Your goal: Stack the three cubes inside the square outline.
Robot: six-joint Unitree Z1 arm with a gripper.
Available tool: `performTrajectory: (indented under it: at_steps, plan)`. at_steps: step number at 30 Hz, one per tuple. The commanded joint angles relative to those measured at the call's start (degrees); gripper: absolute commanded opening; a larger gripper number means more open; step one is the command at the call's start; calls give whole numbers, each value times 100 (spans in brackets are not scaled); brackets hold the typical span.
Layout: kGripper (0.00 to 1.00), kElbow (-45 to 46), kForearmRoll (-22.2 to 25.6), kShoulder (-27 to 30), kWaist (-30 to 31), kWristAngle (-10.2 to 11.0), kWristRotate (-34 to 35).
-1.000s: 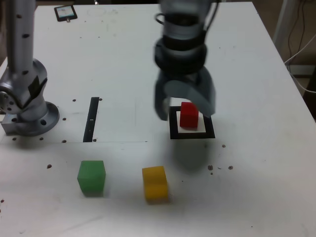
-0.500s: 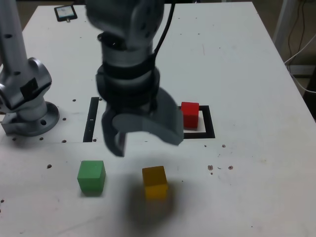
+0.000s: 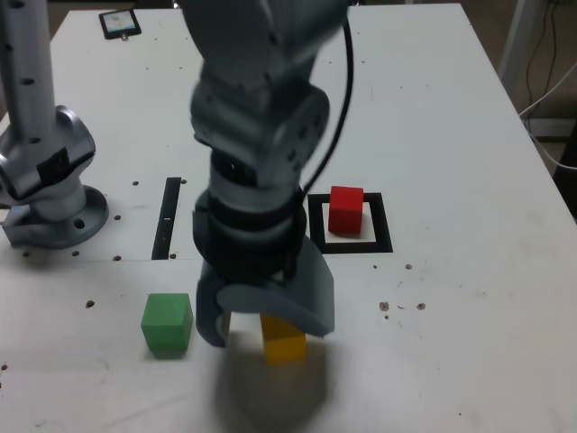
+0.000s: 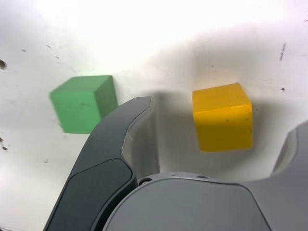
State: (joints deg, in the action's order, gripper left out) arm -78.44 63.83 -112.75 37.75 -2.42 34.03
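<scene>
Cubes, three, matte, equal in size: the red cube [image 3: 345, 208] stands on the white centre of the square outline [image 3: 383, 236], a flat black frame toward the exterior view's right of the white table [image 3: 469, 135]; nothing is stacked on it. The yellow cube [image 3: 285, 341] rests on the bare tabletop nearer the camera, well apart from the outline, partly hidden by the arm in the exterior view and fully visible from the wrist [image 4: 223, 117]. The green cube [image 3: 167, 323] sits alone to the exterior view's left of the yellow one, also on the table [image 4: 83, 103]. Gripper [image 3: 267, 323], grey, pointing down: jaws spread wide, straddling the yellow cube; the wrist view shows clear table between that cube and each jaw, so nothing is gripped. One jaw stands between the green and yellow cubes. Arm base [image 3: 50, 194] at the exterior view's left edge. Thin black strip [image 3: 169, 218] lying flat between base and outline. Small dark tablet-like object [image 3: 120, 23] at the far corner, detail unreadable.
</scene>
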Motion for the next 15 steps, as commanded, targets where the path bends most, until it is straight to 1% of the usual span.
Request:
performTrajectory:
  at_steps: [1, 5, 10, 12, 15]
  plan:
    - [86, -63, -24, -83, -4, -15, 7]
    - [78, -90, -21, -182, -4, -28, 1]
    - [64, -120, -20, -249, -24, 2, -4]
    - [61, -134, -27, -279, -41, 16, -17]
    - [60, -178, -50, -332, -61, 23, -76]
